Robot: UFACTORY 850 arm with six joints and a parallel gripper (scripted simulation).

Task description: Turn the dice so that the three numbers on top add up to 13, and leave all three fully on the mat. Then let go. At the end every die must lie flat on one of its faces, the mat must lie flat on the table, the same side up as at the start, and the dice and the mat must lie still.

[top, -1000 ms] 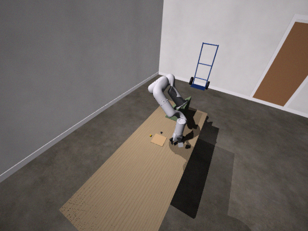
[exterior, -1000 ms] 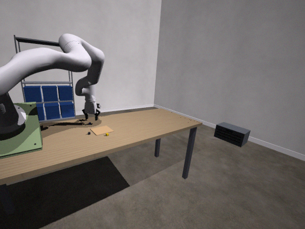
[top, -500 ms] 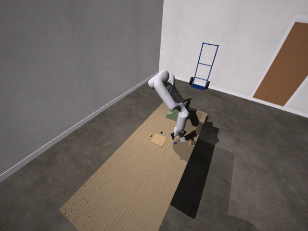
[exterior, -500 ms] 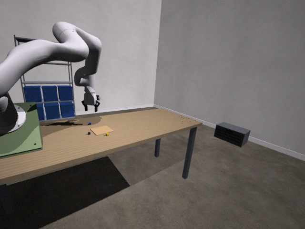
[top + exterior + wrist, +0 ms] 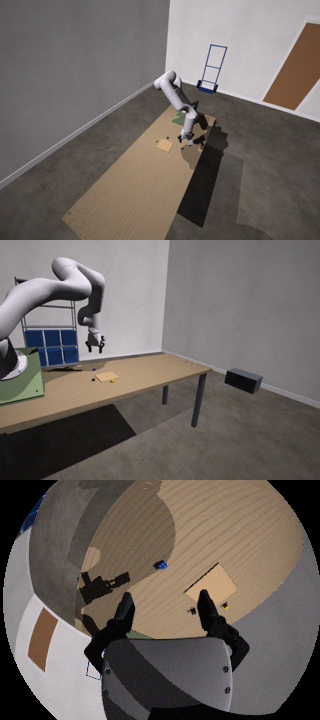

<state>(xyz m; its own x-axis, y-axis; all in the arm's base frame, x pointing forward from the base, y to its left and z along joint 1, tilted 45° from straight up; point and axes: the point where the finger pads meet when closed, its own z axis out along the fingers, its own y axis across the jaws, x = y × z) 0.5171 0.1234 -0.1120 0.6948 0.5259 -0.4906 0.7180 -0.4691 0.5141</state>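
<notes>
"Okay, where have you got the gripper (image 5: 185, 140) (image 5: 95, 349) (image 5: 165, 598)?"

"Up in the air over the worktop (image 5: 144, 186) (image 5: 144, 369) (image 5: 200, 520), fingers spread wide, nothing between them."

"And the dice?"

"All three are on the worktop, outside the mat (image 5: 164, 145) (image 5: 106, 376) (image 5: 215, 586). From the top view, my blue die (image 5: 182, 148) (image 5: 94, 369) (image 5: 162, 565) sits between the mat and the long edge on the right, well apart from the mat."

"What about the other two?"

"The black die (image 5: 167, 137) (image 5: 93, 379) (image 5: 192, 611) is near the mat, toward the worktop's short edge by the green plate (image 5: 178, 119) (image 5: 28, 392) (image 5: 140, 635). The yellow die (image 5: 156, 141) (image 5: 112, 381) (image 5: 226, 606) is close to one mat corner, toward the opposite long edge."

"Can you read the numbers?"

"No, they're too small for me to make out. The mat looks flat from here."
</notes>
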